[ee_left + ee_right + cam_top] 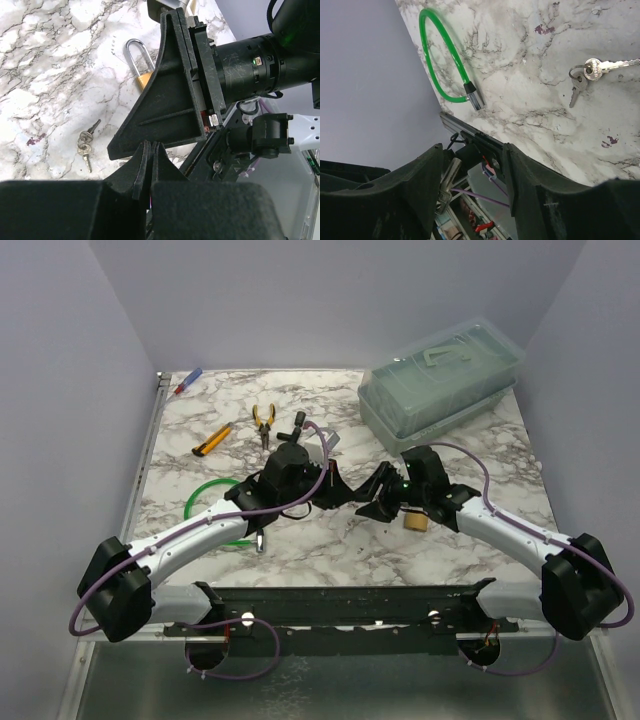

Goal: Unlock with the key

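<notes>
The key [584, 75] is one of a few small silver keys on a ring, lying flat on the marble table [530, 40]; the key [86, 143] also shows in the left wrist view. A brass padlock [143, 79] with a silver shackle lies beyond it, and in the top view the padlock [413, 521] sits partly under the right wrist. My left gripper [151, 146] is shut with nothing in it, its tips close to a finger [165, 105] of the right gripper. My right gripper [470, 147] stands open above the table, holding nothing. Both grippers meet mid-table in the top view, the left gripper [335, 483] beside the right gripper [378, 502].
A green cord loop [442, 70] with a silver metal end [475, 97] lies to the left, partly under the left arm [200, 530]. Orange-handled pliers [263, 423], a black L-shaped tool [297, 423], a yellow knife [211, 440] and a clear lidded box [440, 380] sit at the back.
</notes>
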Controlling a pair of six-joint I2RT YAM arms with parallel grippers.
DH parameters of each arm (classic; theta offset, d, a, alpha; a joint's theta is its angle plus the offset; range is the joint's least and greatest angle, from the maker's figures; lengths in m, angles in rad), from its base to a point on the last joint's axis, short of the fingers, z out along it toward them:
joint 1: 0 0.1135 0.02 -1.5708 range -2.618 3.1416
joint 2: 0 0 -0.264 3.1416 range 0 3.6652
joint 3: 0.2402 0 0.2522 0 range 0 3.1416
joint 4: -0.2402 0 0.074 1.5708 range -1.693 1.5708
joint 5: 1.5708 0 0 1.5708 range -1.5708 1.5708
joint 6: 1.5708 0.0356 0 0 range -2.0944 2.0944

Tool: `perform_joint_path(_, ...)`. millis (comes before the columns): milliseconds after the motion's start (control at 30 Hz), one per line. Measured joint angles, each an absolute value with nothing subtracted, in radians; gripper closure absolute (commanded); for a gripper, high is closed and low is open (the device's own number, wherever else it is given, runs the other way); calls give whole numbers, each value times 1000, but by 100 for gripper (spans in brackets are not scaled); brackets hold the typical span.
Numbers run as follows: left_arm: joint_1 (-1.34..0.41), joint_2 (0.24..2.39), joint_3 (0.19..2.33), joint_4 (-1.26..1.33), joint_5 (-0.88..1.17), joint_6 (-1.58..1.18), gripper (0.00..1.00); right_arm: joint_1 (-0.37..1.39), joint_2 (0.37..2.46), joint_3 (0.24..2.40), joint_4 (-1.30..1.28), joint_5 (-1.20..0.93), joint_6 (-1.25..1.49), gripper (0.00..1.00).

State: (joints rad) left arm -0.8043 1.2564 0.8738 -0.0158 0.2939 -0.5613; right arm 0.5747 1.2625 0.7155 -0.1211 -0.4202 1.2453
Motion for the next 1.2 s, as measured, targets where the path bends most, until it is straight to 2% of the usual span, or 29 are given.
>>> perform_joint_path(200, -805, 1257, 852, 20, 287, -573, 100, 574, 1262, 715, -120, -431, 1271, 59)
perform_joint_path(467, -805, 1270, 813, 72, 249, -587, 100, 578, 1255, 715, -98, -467, 1302, 99)
perform_joint_path(767, -806, 1275, 766, 140, 181, -598, 100, 582, 1216, 713, -129, -427, 1280, 100)
perform_joint_path(933, -812, 1313, 737, 71, 88, -614, 100, 582, 1203, 726, -186, -333, 1211, 100)
perform_joint_path(1000, -813, 1351, 737, 35, 39, -624, 89, 582, 1203, 734, -233, -279, 1179, 99)
perform_joint_path(1033, -813, 1380, 737, 13, 14, -631, 78, 582, 1203, 736, -254, -254, 1164, 98)
perform_joint_path(1167, -813, 1459, 725, -40, -50, -658, 10, 582, 1199, 749, -349, -165, 1108, 85)
perform_joint_path(1200, -813, 1479, 718, -58, -73, -668, 2, 582, 1195, 752, -373, -146, 1093, 83)
